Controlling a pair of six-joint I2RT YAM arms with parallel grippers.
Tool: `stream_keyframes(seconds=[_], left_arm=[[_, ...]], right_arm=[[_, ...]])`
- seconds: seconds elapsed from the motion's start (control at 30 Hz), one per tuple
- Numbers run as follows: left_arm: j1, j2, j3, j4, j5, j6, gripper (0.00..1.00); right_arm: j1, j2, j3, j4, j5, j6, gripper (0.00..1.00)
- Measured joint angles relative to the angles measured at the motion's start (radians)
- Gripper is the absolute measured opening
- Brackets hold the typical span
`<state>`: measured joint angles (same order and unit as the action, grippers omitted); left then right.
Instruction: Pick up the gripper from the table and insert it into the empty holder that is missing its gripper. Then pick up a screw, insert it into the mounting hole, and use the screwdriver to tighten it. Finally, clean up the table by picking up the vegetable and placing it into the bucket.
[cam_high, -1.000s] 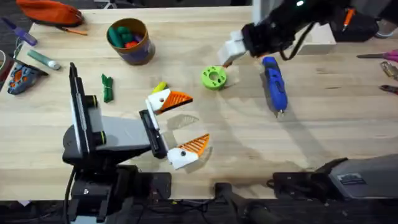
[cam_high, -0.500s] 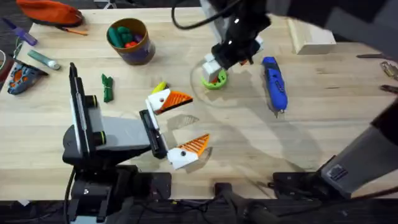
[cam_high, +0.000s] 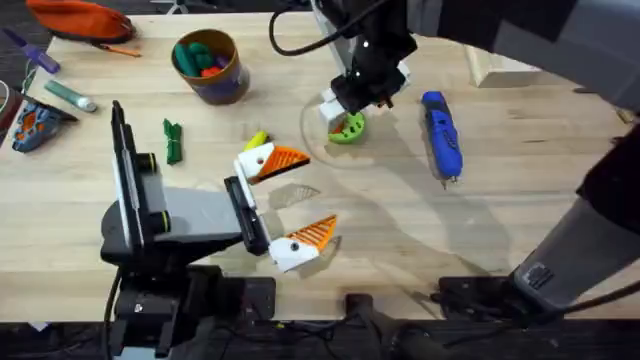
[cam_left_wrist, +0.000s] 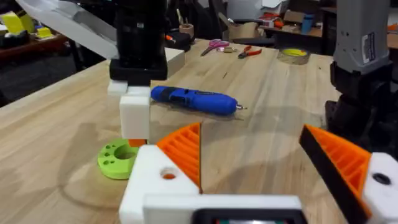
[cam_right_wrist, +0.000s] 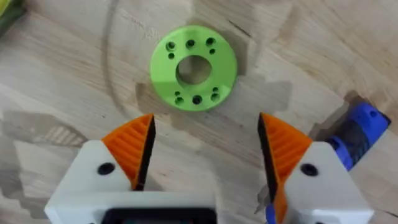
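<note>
My right gripper (cam_high: 357, 105) hangs open just above a flat green disc (cam_high: 347, 127) with several small holes; in the right wrist view the disc (cam_right_wrist: 193, 67) lies just beyond the orange pads (cam_right_wrist: 132, 149). The blue screwdriver (cam_high: 441, 135) lies to the disc's right, also seen as screwdriver (cam_left_wrist: 193, 99). My left gripper (cam_high: 300, 197) rests open near the table's middle with nothing in it. The bucket (cam_high: 207, 66) stands at the back left, toy pieces inside. A green vegetable (cam_high: 173, 140) lies in front of it. The loose gripper, the empty holder and the screw are out of view.
A yellow piece (cam_high: 255, 140) lies beside the left gripper's far finger. A wooden block (cam_high: 505, 62) sits at the back right, an orange pouch (cam_high: 80, 18) and small tools (cam_high: 40, 120) at the far left. Scissors (cam_left_wrist: 214, 45) and pliers (cam_left_wrist: 252, 53) lie beyond the screwdriver.
The right arm has swung left from near the screwdriver's far end and now hangs over the green disc. The left arm has not moved.
</note>
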<state>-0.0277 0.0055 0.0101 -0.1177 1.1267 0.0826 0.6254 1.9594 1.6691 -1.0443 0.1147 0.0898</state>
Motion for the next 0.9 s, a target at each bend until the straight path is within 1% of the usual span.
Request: stream_keyframes(seconds=[0.23, 0.43, 0.57, 0.77, 0.9], left_arm=[[0.0, 0.0, 0.0, 0.0, 0.0, 0.0, 0.987], [0.0, 0.0, 0.0, 0.0, 0.0, 0.0, 0.986], [0.0, 0.0, 0.0, 0.0, 0.0, 0.0, 0.987], [0.0, 0.0, 0.0, 0.0, 0.0, 0.0, 0.985], [0.0, 0.0, 0.0, 0.0, 0.0, 0.0, 0.987]], right_arm=[[0.0, 0.052, 0.003, 0.005, -0.042, 0.011, 0.844], [0.0, 0.074, 0.003, 0.013, -0.056, 0.015, 0.747], [0.0, 0.075, 0.003, 0.014, -0.056, 0.015, 0.703], [0.0, 0.101, 0.004, 0.023, -0.056, 0.015, 0.673], [0.0, 0.12, 0.004, 0.034, -0.062, 0.015, 0.602]])
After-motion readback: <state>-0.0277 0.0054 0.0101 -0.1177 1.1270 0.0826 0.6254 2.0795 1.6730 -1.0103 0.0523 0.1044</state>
